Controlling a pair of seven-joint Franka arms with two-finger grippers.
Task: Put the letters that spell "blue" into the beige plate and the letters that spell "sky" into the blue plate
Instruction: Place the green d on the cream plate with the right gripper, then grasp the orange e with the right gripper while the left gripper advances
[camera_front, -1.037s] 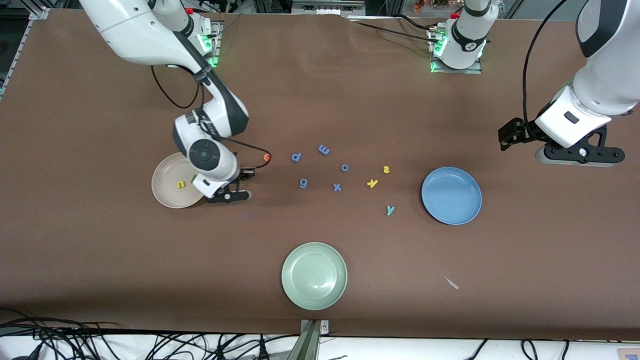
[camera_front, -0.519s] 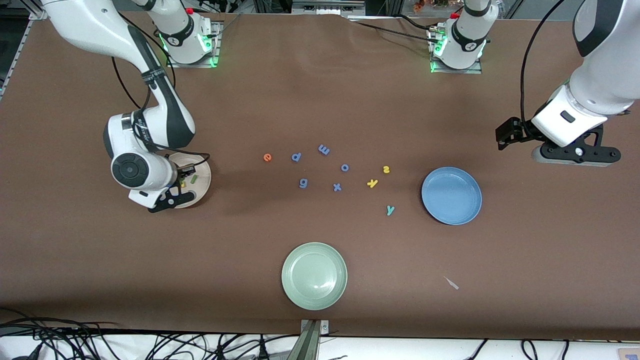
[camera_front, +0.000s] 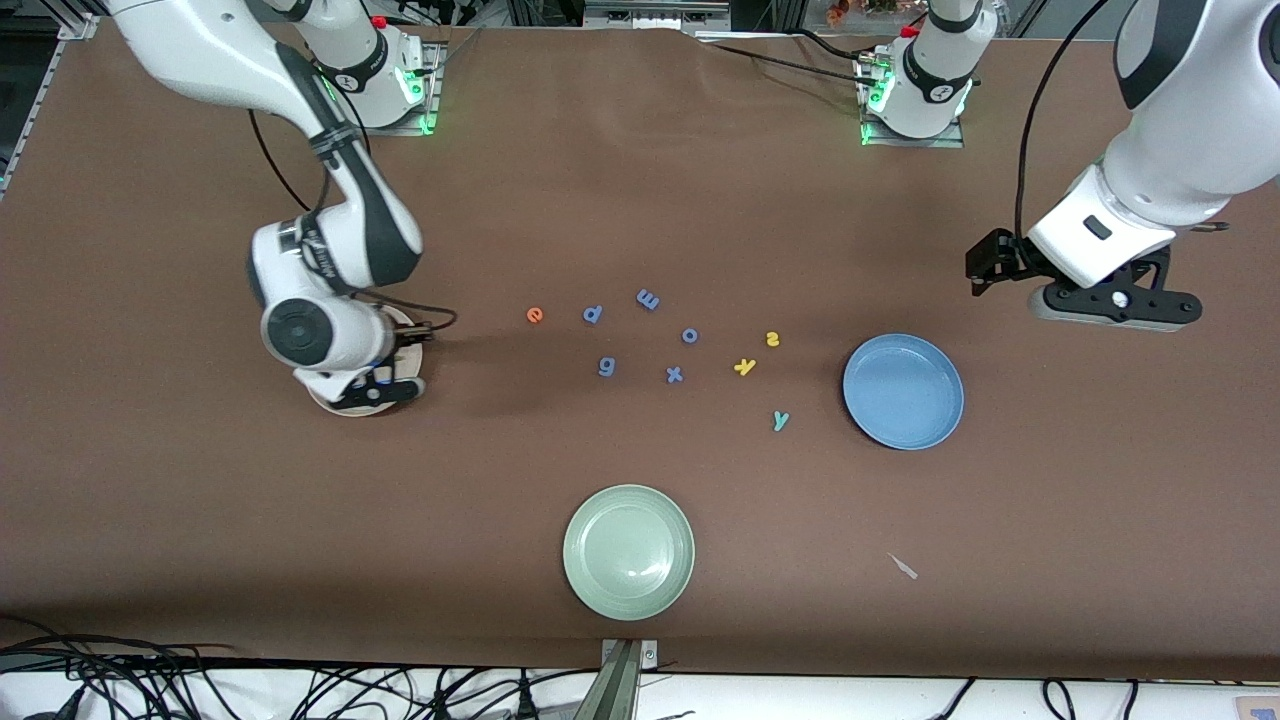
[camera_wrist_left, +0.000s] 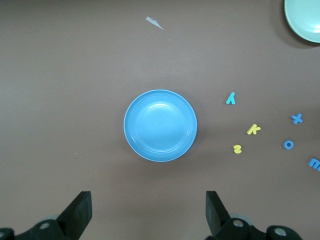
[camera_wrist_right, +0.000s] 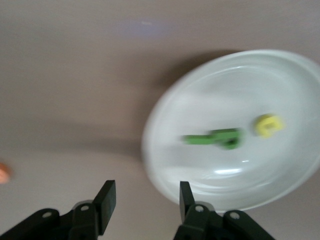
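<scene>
Broadly, you see a brown worktop that carries three plates and a scatter of foam letters, with one arm at each end.

**Arms.**
- The right end effector hangs low over the rim of the beige plate. In the right wrist view its fingers stand partly apart, with nothing between them.
- The left end effector hangs over bare worktop toward the left arm's end, near the blue plate. In the left wrist view its fingers are spread wide and hold nothing.

**Plates.**
- The beige plate lies toward the right arm's end and is largely covered by that arm's wrist in the front view.
- The blue plate lies toward the left arm's end and has no letter in it.
- A pale green plate lies between the two, nearest the front camera.

**Letters of "blue".**
- The right wrist view shows three letters inside the beige plate: the green l, the green b and the yellow u.
- The two green letters lie touching, or nearly so. The blur does not let you tell which.
- The orange e lies on the worktop, apart from the beige plate.

**Letters of "sky".**
- The yellow s, the yellow k and the teal y lie on the worktop near the blue plate, none touching it.
- Of these three, the y is the nearest to the front camera.

**Others.**
- Five periwinkle letters lie between the e and the k.
- A small pale scrap lies nearer the front camera than the blue plate.
</scene>
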